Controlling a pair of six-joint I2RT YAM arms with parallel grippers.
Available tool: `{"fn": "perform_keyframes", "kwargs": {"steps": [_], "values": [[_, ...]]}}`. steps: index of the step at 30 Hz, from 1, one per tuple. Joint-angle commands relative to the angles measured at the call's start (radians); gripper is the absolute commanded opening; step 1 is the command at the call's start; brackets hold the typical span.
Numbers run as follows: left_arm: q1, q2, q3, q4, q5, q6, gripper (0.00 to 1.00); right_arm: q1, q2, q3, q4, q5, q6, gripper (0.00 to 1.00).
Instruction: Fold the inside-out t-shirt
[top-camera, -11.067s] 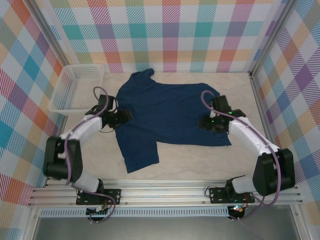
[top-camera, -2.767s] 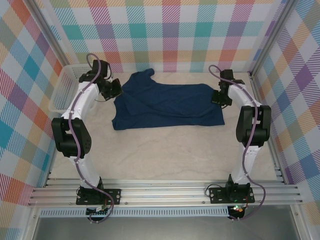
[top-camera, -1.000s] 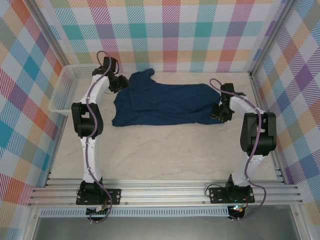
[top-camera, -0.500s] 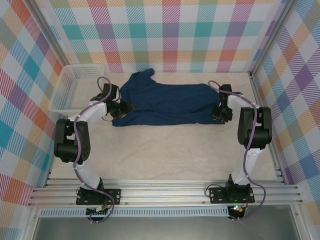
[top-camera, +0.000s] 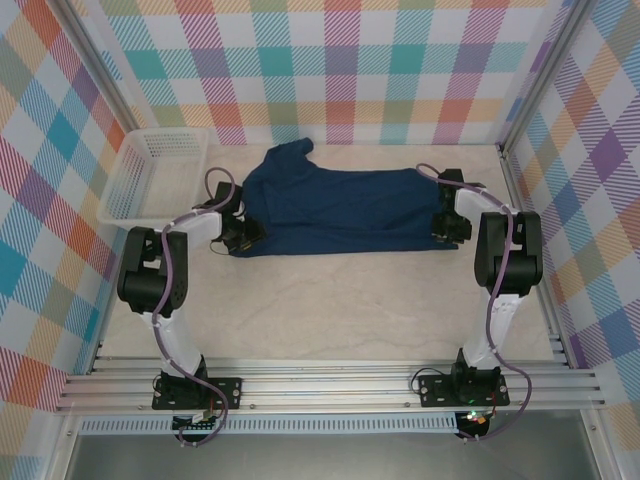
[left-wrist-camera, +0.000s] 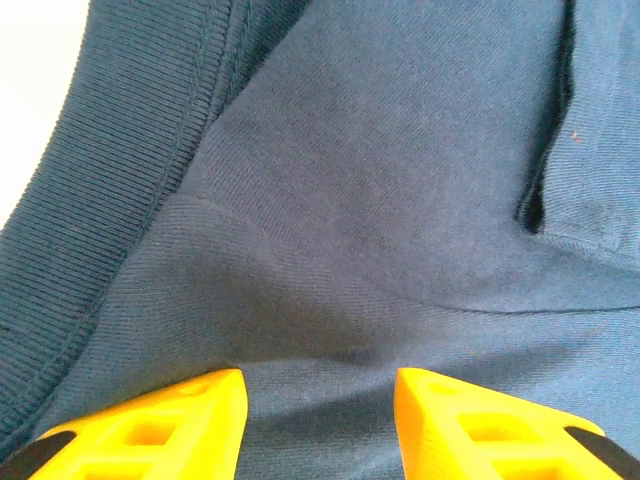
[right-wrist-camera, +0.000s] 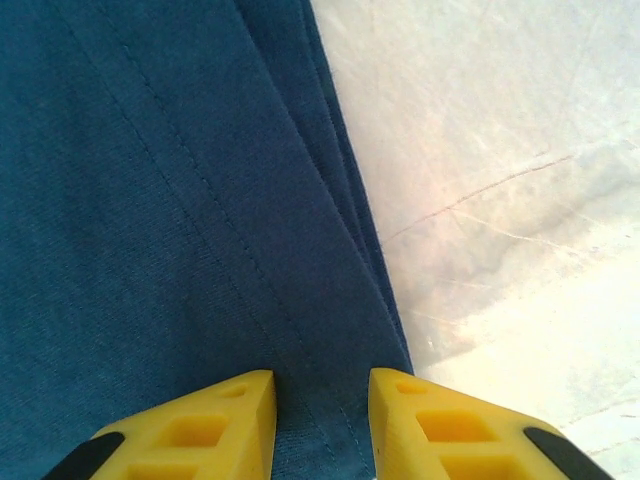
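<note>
Top view first: the navy t-shirt (top-camera: 340, 210) lies as a wide band across the far part of the table (top-camera: 330, 300), stretched between the two pincers. The left pincer (top-camera: 245, 235) sits down on its near left corner and the right pincer (top-camera: 440, 228) on its right edge. A white basket (top-camera: 130, 185) sits out past the left pincer, on the side away from the shirt.

Left wrist cam: the left pincer's (left-wrist-camera: 318, 385) yellow fingers are apart, with smooth shirt (left-wrist-camera: 380, 200) cloth in the gap and stretching ahead of the tips. A ribbed hem band (left-wrist-camera: 110, 220) runs off to the left of them.

Right wrist cam: the right pincer (right-wrist-camera: 322, 385) has a narrower gap, fingers apart. The shirt's (right-wrist-camera: 150, 200) layered edge runs straight out from between the tips, with cloth to their left and bare table (right-wrist-camera: 500, 200) to their right.
</note>
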Motion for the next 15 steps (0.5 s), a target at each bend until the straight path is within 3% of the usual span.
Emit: {"fn": "perform_keyframes", "kwargs": {"steps": [1,10,15], "values": [[0.0,-0.033,-0.114,-0.033,0.008,0.003,0.44,-0.012,0.018,-0.042,-0.097,0.093,-0.016,0.3],[-0.062,-0.241,-0.428,0.03,0.049,-0.103,0.44,0.018,-0.107,-0.223,-0.125,0.183,0.044,0.31],[-0.069,-0.358,-0.465,-0.005,0.002,-0.126,0.45,0.045,-0.16,-0.252,-0.133,0.225,0.069,0.32]]}}
